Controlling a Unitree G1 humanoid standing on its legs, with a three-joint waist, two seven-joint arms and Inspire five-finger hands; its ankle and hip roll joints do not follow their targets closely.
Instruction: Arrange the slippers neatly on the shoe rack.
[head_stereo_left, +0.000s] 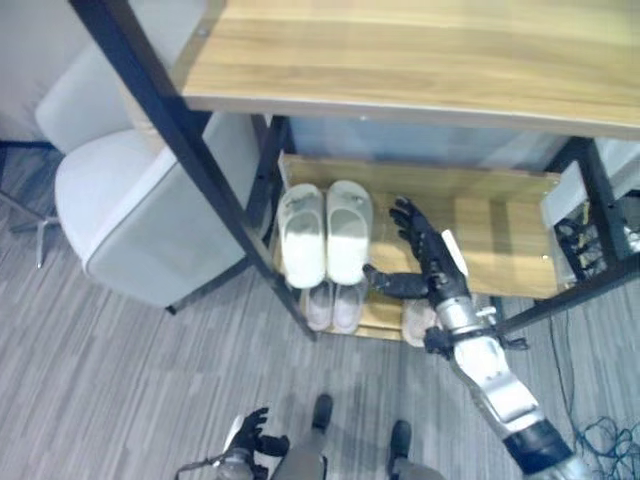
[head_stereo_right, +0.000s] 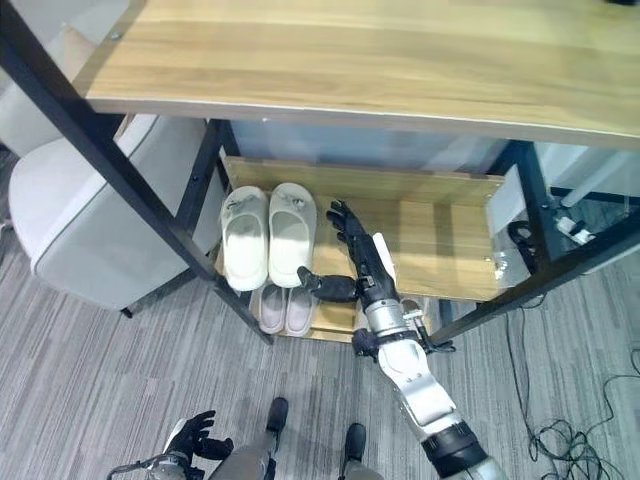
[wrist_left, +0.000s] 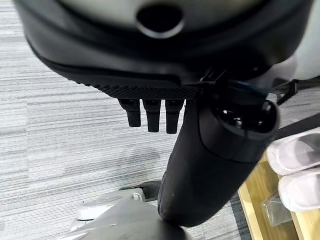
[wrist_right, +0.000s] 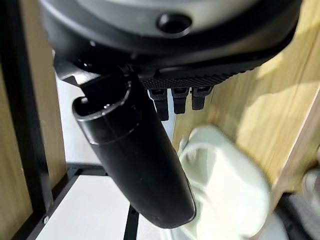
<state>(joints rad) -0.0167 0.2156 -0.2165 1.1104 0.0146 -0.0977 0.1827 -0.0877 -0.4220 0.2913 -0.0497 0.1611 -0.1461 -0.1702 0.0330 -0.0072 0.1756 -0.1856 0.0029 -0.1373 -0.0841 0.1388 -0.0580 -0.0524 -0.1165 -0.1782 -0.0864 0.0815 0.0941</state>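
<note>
You are looking down on a shoe rack (head_stereo_left: 520, 250) with a wooden top (head_stereo_left: 420, 60), whose front edge leaves the back of the shelf below in view. A pair of off-white slippers (head_stereo_left: 325, 232) lies side by side at the left end of the upper shelf, toes toward the back, heels at the front edge. Below them, a pair of pinkish slippers (head_stereo_left: 333, 305) sits on the lower shelf, mostly covered by the upper board, so you see only the heel ends. Another pale slipper (head_stereo_left: 415, 322) on the lower shelf is half hidden behind your right arm.

Your right hand (head_stereo_left: 425, 255) reaches over the upper shelf just to the right of the off-white pair, fingers straight and spread, thumb stuck out toward the nearer off-white slipper's heel; you cannot tell whether it touches. Nothing is gripped.

Your left hand (head_stereo_left: 250, 435) hangs low over the grey floor (head_stereo_left: 120, 380), well apart from the rack, fingers loosely relaxed and holding nothing. A white chair (head_stereo_left: 130, 215) stands at the left, partly behind the rack's black leg (head_stereo_left: 190, 160).
</note>
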